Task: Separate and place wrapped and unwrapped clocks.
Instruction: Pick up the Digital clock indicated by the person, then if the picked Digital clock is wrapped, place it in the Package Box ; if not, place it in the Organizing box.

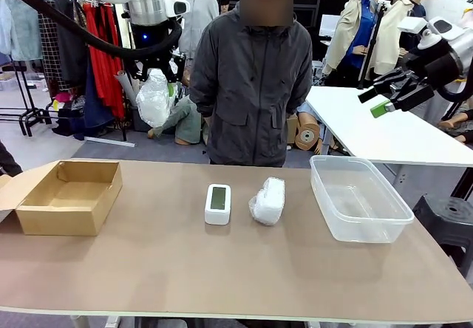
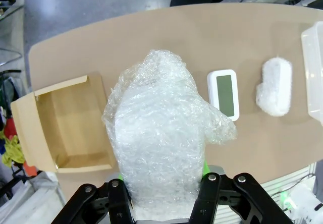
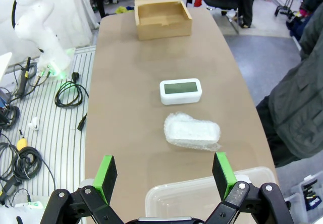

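Front view: we record one wrapped clock clenched in the left gripper, high above the table. The bare clock and second wrapped clock lie just beside each other mid-table, screen print illegible. The right gripper hangs released, empty.

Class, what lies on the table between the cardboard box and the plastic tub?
The bare white clock and a bubble-wrapped bundle, in the front view.

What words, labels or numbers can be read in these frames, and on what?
No text is readable.
Bare clock: no digits legible on its screen.
Box: plain, no print seen.
Tub: no label seen.
Held wrapped clock and wrapped clock on the table: nothing legible through the wrap.
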`<act>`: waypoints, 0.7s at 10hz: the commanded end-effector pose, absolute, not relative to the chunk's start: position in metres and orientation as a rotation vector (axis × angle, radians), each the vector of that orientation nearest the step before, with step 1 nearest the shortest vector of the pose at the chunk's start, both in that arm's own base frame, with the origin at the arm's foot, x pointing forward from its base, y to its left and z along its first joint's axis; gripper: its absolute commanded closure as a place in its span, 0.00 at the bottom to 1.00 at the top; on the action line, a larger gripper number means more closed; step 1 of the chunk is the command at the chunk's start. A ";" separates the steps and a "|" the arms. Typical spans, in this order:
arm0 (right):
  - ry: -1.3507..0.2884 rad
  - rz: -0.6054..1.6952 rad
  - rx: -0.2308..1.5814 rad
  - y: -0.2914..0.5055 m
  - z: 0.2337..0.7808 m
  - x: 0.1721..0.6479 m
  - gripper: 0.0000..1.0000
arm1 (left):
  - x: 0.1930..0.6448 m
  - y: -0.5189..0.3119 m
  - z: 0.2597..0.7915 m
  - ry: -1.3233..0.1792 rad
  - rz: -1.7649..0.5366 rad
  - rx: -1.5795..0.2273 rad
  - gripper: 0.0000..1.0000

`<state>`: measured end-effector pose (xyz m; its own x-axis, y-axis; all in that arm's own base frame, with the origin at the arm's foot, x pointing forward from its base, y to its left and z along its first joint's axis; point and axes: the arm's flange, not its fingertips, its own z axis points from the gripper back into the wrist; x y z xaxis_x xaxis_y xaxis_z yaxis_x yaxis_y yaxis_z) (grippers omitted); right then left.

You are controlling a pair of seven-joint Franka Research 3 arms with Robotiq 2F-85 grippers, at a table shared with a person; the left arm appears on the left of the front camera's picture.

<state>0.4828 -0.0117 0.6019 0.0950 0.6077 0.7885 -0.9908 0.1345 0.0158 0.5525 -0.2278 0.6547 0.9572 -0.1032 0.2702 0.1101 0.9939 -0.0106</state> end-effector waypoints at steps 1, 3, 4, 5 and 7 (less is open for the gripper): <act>-0.734 1.326 0.662 -0.011 0.603 0.483 0.00 | 0.551 -0.223 0.659 -0.278 -0.122 -0.039 1.00; -0.734 1.326 0.662 -0.011 0.603 0.483 0.00 | 0.551 -0.223 0.659 -0.278 -0.122 -0.039 1.00; -0.734 1.326 0.662 -0.011 0.603 0.483 0.00 | 0.551 -0.223 0.659 -0.278 -0.122 -0.039 1.00; -0.734 1.326 0.662 -0.011 0.603 0.483 0.00 | 0.551 -0.223 0.659 -0.278 -0.122 -0.039 1.00; -0.734 1.326 0.662 -0.011 0.603 0.483 0.00 | 0.551 -0.223 0.659 -0.278 -0.122 -0.039 1.00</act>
